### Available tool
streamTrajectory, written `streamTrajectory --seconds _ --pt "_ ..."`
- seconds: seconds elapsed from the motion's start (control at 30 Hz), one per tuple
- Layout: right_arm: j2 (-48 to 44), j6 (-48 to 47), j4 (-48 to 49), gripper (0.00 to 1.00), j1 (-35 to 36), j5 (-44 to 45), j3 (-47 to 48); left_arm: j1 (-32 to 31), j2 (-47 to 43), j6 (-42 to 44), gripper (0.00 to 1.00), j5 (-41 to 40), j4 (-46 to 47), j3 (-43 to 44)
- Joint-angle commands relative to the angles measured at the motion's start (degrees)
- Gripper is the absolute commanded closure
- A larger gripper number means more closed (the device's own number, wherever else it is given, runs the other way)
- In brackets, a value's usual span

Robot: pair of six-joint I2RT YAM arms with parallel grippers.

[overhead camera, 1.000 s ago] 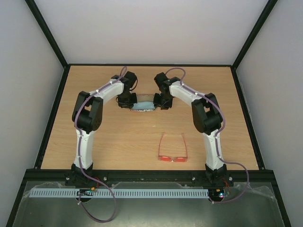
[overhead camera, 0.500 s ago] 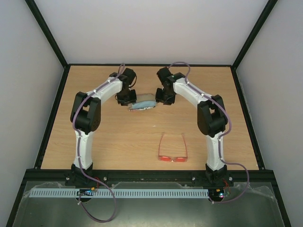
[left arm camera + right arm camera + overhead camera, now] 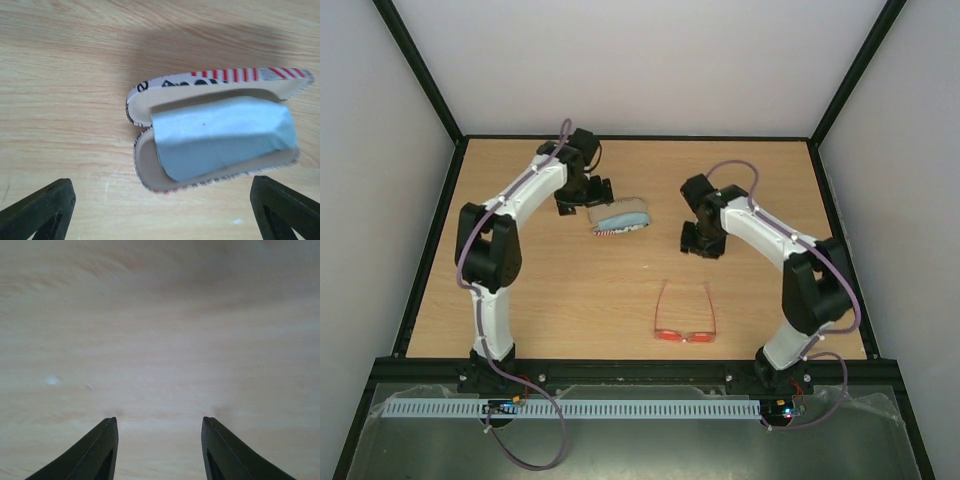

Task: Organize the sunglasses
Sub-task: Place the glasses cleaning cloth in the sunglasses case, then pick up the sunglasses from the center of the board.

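Sunglasses lie on the near right part of the wooden surface, in the same place as one second ago. Their front is toward the near edge and the two thin temple arms are unfolded and point away from it. The frame is thin and red-orange, and the lenses are tinted red.

One second ago both arms met at the oblong case, one at each end of it. Now the right pincer has drawn away and hangs over bare wood to the right of the case. In the right wrist view its fingers are spread and hold nothing. The left pincer has moved back to the far left side of the case. In the left wrist view it is spread wide, and the case lies free beyond the fingertips, touching neither of them.

The case now rests open on the surface, in about the same place as before, turned slightly. Its shell has rounded ends and a plain cream lining. The outside carries red and white stripes and some black letters, which cannot be read fully. Inside lies a light-blue cloth, folded and smooth, filling most of the hollow.
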Motion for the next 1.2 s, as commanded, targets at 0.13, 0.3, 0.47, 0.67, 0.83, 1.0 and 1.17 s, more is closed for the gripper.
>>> streamTrajectory --seconds 0.13,0.3,0.47,0.67,0.83,1.0,1.17 --pt "-17.59 4.53 -5.71 0.49 -0.26 0.22 -18.89 -0.82 -16.17 -0.10 0.01 7.39 -3.59 -9.42" --pt "-26.40 5.33 -8.05 0.47 0.04 -3.19 -26.92 -6.07 -23.60 -2.78 0.01 11.25 -3.85 -17.76" --pt "-34.16 5.04 -11.08 0.46 0.09 -4.62 -33.05 -12.07 -28.55 -5.53 0.01 12.64 -4.94 -21.55" --pt "-36.54 5.23 -9.76 0.46 0.18 -7.36 -36.75 -14.65 -32.99 -6.10 0.01 12.33 -6.85 -24.76" --pt "-32.95 5.01 -4.86 0.46 0.55 -8.31 -38.30 -15.16 -34.79 -6.55 0.01 13.65 -6.16 -29.00" --pt "-28.32 5.16 -1.20 0.47 2.01 -8.17 -39.01 -15.49 -35.68 -7.75 0.01 14.07 -4.38 -32.07" --pt "-25.73 5.92 0.49 0.54 3.95 -7.13 -39.70 -15.57 -35.84 -8.35 0.01 14.17 -3.12 -33.13"
